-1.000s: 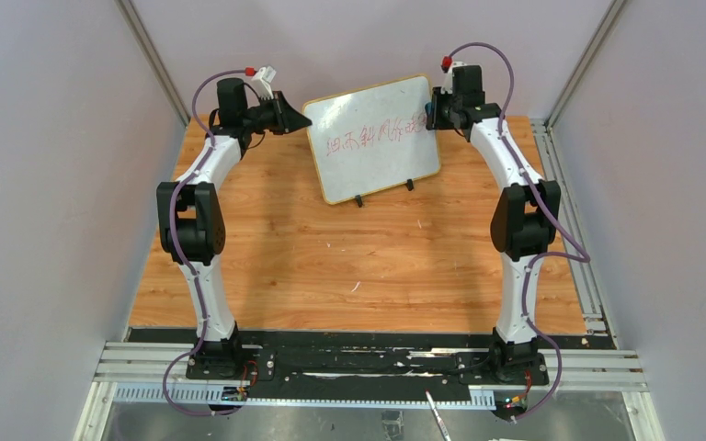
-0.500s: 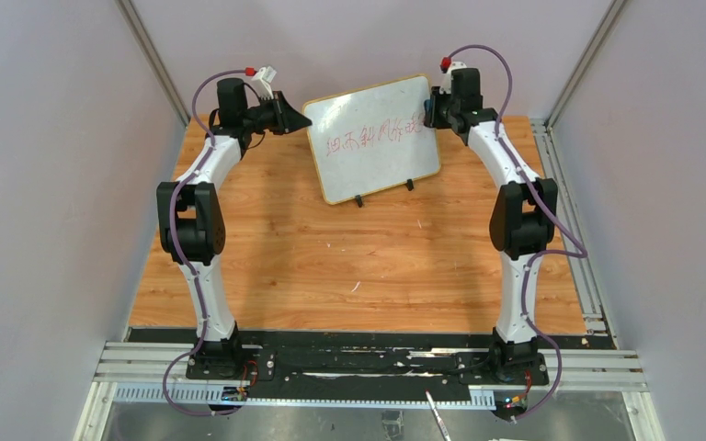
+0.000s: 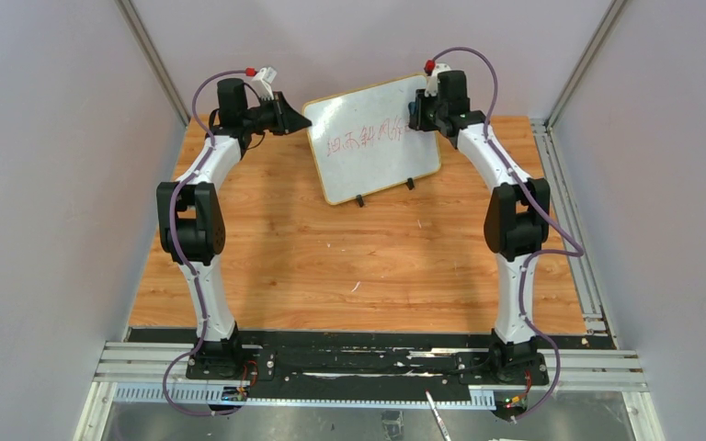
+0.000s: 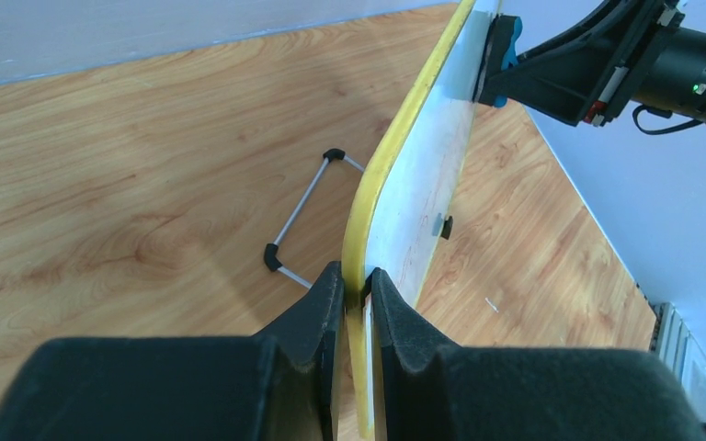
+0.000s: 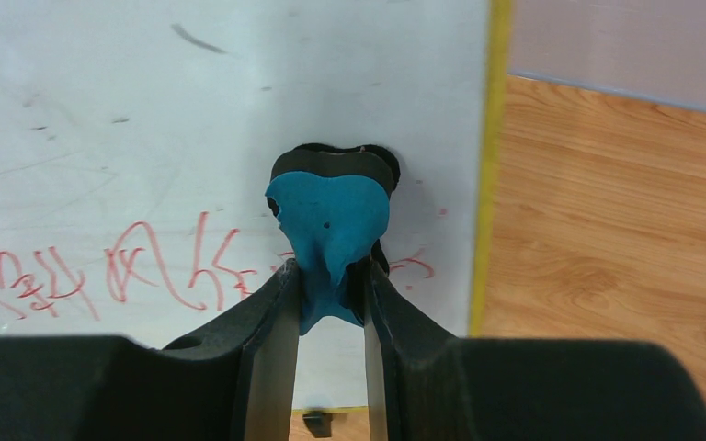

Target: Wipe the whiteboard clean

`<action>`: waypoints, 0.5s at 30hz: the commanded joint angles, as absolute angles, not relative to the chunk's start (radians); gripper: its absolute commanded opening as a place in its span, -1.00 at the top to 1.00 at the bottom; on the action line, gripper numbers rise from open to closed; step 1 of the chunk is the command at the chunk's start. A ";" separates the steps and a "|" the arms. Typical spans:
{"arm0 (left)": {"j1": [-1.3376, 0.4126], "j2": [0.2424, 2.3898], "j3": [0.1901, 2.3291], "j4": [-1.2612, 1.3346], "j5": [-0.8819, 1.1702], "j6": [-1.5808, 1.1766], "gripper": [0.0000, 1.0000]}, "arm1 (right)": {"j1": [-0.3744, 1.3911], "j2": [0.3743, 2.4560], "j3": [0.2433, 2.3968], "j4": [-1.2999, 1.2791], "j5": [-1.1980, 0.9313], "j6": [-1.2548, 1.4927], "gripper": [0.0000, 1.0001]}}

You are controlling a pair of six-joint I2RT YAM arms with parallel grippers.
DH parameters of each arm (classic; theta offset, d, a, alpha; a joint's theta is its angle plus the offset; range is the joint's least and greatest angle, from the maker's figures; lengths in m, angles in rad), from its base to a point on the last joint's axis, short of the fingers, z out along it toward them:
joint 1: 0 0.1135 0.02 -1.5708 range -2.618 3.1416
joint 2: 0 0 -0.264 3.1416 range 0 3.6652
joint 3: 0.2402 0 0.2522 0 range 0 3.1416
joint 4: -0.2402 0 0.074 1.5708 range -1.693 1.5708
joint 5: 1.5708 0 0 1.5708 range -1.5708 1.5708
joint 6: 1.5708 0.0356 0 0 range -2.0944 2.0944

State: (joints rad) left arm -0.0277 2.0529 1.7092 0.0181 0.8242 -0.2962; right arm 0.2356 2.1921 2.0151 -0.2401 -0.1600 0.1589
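Note:
The whiteboard [image 3: 368, 156] stands tilted at the back of the wooden table, its red handwriting [image 3: 363, 138] across the middle. My left gripper [image 3: 301, 119] is shut on the board's upper left edge; in the left wrist view [image 4: 357, 289] the pads clamp the yellowish frame [image 4: 395, 147]. My right gripper [image 3: 415, 115] is shut on a blue eraser [image 5: 326, 220] and presses it against the board's face near the right end of the red marks [image 5: 129, 271]. The eraser also shows in the left wrist view [image 4: 507, 37].
The board's wire stand [image 4: 299, 225] rests on the table behind it. Two small black feet [image 3: 360, 199] sit at its lower edge. Grey walls close in at the back and sides. A metal rail [image 3: 570, 220] runs along the table's right edge.
My right gripper has slid the eraser leftward across the board, over the right end of the red writing. The left arm and board have stayed still.

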 commanded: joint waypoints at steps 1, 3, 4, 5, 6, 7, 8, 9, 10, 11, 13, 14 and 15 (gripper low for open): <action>-0.031 2.072 1.721 -0.007 0.803 -0.255 1.00 | 0.316 2.210 1.997 -0.203 -0.239 0.156 0.99; -0.031 2.071 1.720 -0.006 0.805 -0.256 1.00 | 0.338 2.210 1.998 -0.200 -0.247 0.157 0.99; -0.031 2.071 1.720 -0.007 0.804 -0.256 1.00 | 0.347 2.211 1.998 -0.198 -0.248 0.156 0.99; -0.031 2.071 1.720 -0.007 0.806 -0.256 1.00 | 0.354 2.212 1.997 -0.198 -0.244 0.153 0.99; -0.031 2.071 1.720 -0.008 0.807 -0.255 1.00 | 0.357 2.215 1.997 -0.198 -0.238 0.152 0.99; -0.031 2.071 1.721 -0.010 0.808 -0.254 1.00 | 0.355 2.216 1.998 -0.200 -0.229 0.151 0.99; -0.031 2.072 1.724 -0.014 0.809 -0.251 1.00 | 0.352 2.219 1.998 -0.204 -0.219 0.149 0.99; -0.031 2.072 1.727 -0.021 0.810 -0.249 1.00 | 0.343 2.221 1.997 -0.209 -0.215 0.149 0.99; -0.031 2.072 1.727 -0.022 0.810 -0.246 1.00 | 0.332 2.220 1.994 -0.212 -0.213 0.150 0.99; -0.031 2.071 1.728 -0.027 0.812 -0.243 1.00 | 0.320 2.217 1.986 -0.213 -0.212 0.154 0.99; -0.031 2.071 1.729 -0.034 0.814 -0.236 1.00 | 0.293 2.208 1.969 -0.212 -0.208 0.156 0.99; -0.031 2.071 1.729 -0.038 0.815 -0.232 1.00 | 0.280 2.205 1.961 -0.212 -0.205 0.156 0.99; -0.031 2.071 1.730 -0.041 0.817 -0.230 1.00 | 0.266 2.202 1.953 -0.212 -0.205 0.155 0.99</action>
State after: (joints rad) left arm -0.0277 2.0529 1.7111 0.0010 0.8242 -0.2882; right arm 0.3153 2.1921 1.9984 -0.2119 -0.2024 0.1562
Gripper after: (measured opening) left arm 0.160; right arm 0.283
